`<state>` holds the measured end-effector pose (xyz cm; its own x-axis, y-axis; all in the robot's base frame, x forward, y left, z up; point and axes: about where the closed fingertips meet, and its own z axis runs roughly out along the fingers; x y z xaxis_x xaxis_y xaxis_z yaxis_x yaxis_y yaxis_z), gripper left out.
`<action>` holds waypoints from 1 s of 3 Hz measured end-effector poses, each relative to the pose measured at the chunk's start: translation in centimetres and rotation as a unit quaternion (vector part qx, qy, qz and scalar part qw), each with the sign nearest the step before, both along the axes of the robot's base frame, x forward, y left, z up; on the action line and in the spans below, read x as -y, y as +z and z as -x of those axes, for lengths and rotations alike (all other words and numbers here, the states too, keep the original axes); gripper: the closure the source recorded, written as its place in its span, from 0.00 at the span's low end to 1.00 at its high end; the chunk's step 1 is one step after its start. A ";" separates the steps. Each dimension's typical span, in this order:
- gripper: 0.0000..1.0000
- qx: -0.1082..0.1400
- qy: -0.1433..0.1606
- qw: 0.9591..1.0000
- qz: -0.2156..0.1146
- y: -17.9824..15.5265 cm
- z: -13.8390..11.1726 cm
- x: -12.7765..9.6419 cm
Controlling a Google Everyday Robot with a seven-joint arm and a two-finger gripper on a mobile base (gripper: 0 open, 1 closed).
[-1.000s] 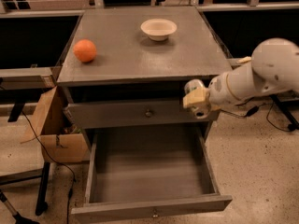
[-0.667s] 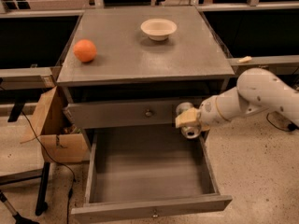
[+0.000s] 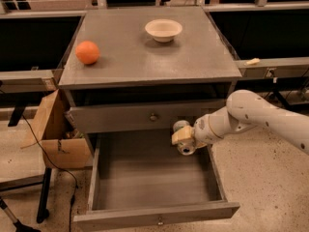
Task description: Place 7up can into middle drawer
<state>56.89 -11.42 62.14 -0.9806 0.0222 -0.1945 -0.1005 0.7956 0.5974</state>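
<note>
The middle drawer (image 3: 154, 216) of the grey cabinet is pulled fully open and its grey inside shows bare. My gripper (image 3: 183, 137) comes in from the right on a white arm and hangs over the drawer's back right part, just below the closed drawer above. It is shut on the 7up can (image 3: 182, 138), whose silver-green body and round metal end show between the cream fingers (image 3: 181, 135). The can is held above the drawer floor, on its side.
On the cabinet top (image 3: 193, 57) sit an orange (image 3: 87, 52) at the left and a cream bowl (image 3: 163, 29) at the back. The closed drawer above has a round knob (image 3: 153, 116). An open cardboard box (image 3: 58, 129) stands to the cabinet's left.
My gripper with the can has moved left and down, from beside the cabinet's right front corner to inside the open drawer's back right area.
</note>
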 end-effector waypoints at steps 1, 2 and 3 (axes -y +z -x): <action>1.00 -0.015 -0.003 1.000 -0.002 -3.7 0.0 0.1; 1.00 -0.050 -0.019 0.999 -0.002 -11.4 -0.2 0.4; 1.00 -0.059 -0.050 0.997 -0.016 -16.7 -0.5 -0.2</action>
<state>57.37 -11.24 45.48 -0.9892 0.1260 -0.0752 0.0517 0.7788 0.6251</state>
